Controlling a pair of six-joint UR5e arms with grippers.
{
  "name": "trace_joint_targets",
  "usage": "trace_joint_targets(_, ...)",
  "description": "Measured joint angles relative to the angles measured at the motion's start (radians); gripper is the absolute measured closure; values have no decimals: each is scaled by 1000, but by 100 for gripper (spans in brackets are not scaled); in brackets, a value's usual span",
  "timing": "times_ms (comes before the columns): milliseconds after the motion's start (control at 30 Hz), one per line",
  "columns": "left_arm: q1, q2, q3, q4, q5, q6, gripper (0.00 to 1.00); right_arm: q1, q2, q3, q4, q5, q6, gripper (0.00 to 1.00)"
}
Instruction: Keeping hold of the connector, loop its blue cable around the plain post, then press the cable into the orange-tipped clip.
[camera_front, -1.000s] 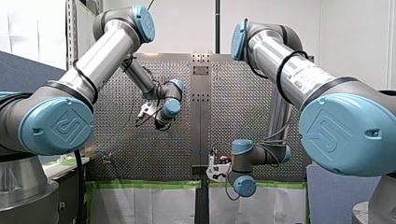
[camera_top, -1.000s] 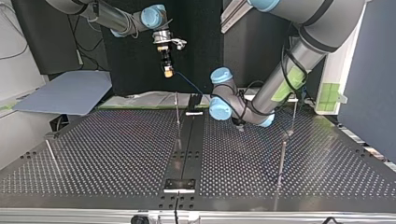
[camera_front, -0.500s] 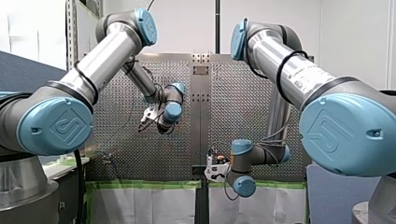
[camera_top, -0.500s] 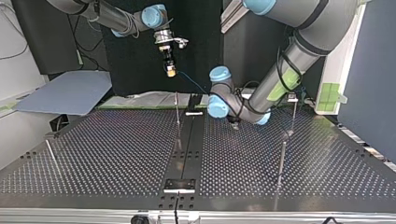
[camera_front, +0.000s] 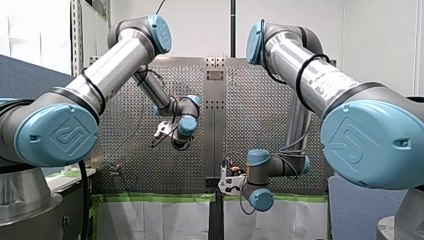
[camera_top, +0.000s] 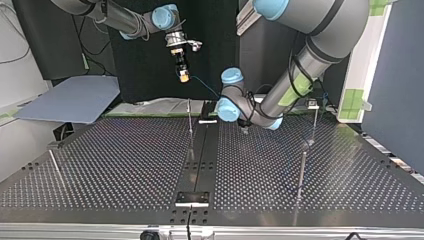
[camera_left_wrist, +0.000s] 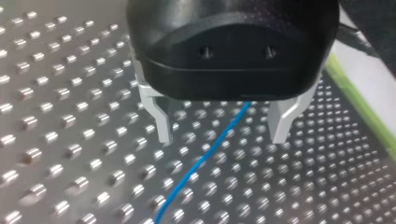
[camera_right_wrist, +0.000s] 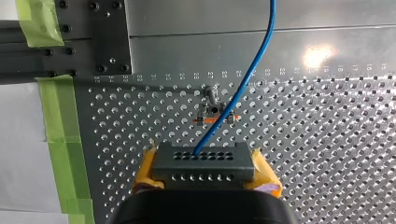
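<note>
My right gripper (camera_right_wrist: 205, 175) has its yellow pads (camera_right_wrist: 145, 170) clamped on the connector (camera_right_wrist: 204, 161); its blue cable (camera_right_wrist: 255, 70) passes untouched between the wide-spread fingers (camera_left_wrist: 160, 117) of my left gripper (camera_left_wrist: 222, 135).

Perforated table (camera_top: 125, 165) bears posts (camera_top: 190, 120) and orange-tipped clip (camera_right_wrist: 215, 116).

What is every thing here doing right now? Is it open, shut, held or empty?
left gripper: open, the blue cable runs between its jaws, not gripped.
right gripper: shut on the connector.
connector: clamped between yellow pads.
blue cable: hanging loose in the air, not looped, not clipped.
orange-tipped clip: empty.
post: upright, no cable around it.
</note>
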Motion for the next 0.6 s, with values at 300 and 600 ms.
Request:
trace_joint_targets(300,-39,-57,-5,-7,-22,16,0,2,0,0,1,0,0,100)
trace_joint_targets(600,-77,-64,-35,18,15,20,0,3,0,0,3,-2,1,100)
